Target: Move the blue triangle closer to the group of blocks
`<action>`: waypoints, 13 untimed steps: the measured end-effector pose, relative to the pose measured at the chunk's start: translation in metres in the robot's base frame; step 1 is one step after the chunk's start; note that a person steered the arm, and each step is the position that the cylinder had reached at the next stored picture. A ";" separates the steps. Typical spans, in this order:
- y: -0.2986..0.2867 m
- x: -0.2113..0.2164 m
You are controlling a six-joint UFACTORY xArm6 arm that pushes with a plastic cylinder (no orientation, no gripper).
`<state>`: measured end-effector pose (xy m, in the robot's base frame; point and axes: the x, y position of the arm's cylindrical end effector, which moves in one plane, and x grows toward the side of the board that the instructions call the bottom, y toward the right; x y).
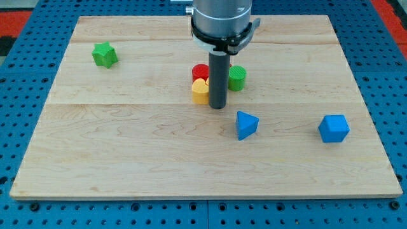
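So there's only the one camera view here, looking down at a wooden surface (127,152) sitting on a blue pegboard.

My tip (218,107) is sitting just above the middle of the frame, right beside the yellow block (200,91), apparently touching or nearly touching its right-hand side. The rod is standing straight up and covering part of the cluster behind it, so I can't tell exactly what's touching what back there. About the end effector: there are no jaws on this thing at all, it's just a plain rod, so it's not grasping or clenching anything, it's only able to shove stuff.

The group is huddling at upper centre: the red block (200,71) peeking out behind the yellow one, and the green cylinder (237,77) poking out on the rod's right side.

The blue triangle (247,124), the piece that matters, is lying a bit below and to the right of my tip, near it but clearly apart, and a short way from the group. My guess is I'm needing to swing around to its lower-right side, since pushing from there would be sending it up-left toward the cluster.

Not involved: a blue cube-ish block (334,128) resting far right, and a green star-like block (104,55) sitting alone at upper left.
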<state>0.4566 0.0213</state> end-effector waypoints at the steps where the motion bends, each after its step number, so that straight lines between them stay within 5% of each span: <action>1: 0.031 0.018; 4: 0.053 0.019; 7: 0.072 0.128; 13: 0.101 0.087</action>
<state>0.5433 0.1222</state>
